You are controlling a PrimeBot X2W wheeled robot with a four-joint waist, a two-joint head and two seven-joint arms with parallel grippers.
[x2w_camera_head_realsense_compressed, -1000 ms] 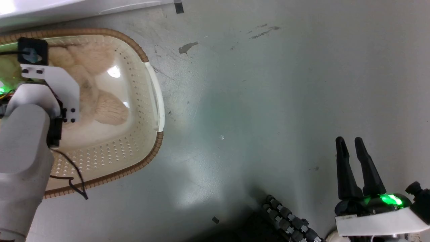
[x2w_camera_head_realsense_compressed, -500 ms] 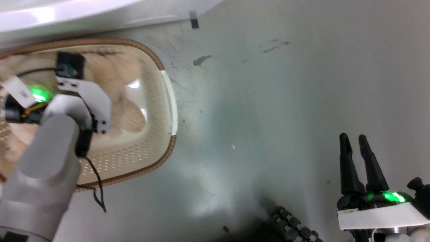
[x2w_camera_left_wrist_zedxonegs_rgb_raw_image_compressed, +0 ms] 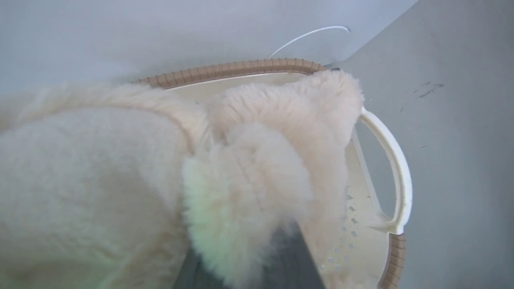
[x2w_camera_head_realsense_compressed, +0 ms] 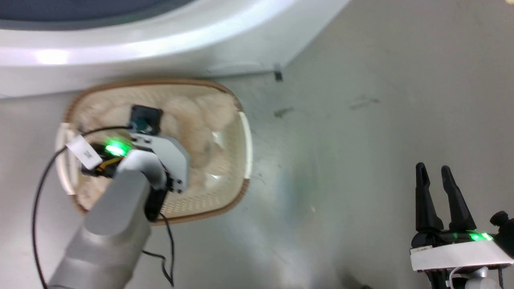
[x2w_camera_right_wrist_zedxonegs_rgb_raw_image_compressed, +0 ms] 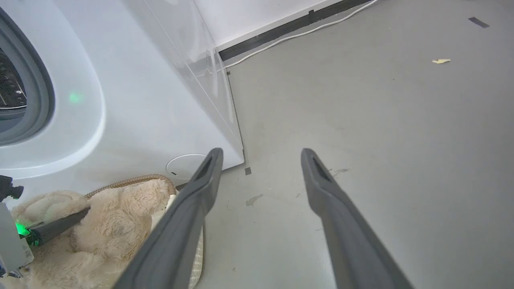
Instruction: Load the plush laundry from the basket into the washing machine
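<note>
Far left, washing machine (x2w_camera_head_realsense_compressed: 160,48) w/ basket (x2w_camera_head_realsense_compressed: 225,206) parked right at its foot, so it's a short carry. Plush laundry (x2w_camera_head_realsense_compressed: 196,116) fills the basket. Left gripper (x2w_camera_left_wrist_zedxonegs_rgb_raw_image_compressed: 245,257) is sunk in fur, apparently pinching a limb for the lift. Right gripper (x2w_camera_head_realsense_compressed: 437,170) near right, fingers apart, empty, out of the way.

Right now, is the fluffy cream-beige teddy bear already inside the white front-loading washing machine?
No, the teddy bear lies in the brown-rimmed cream plastic basket.

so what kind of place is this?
Probably a laundry area or test bay: white front-loading washing machine with grey-gasketed porthole, cream perforated plastic laundry basket holding fluffy cream plush, bare grey floor.
</note>
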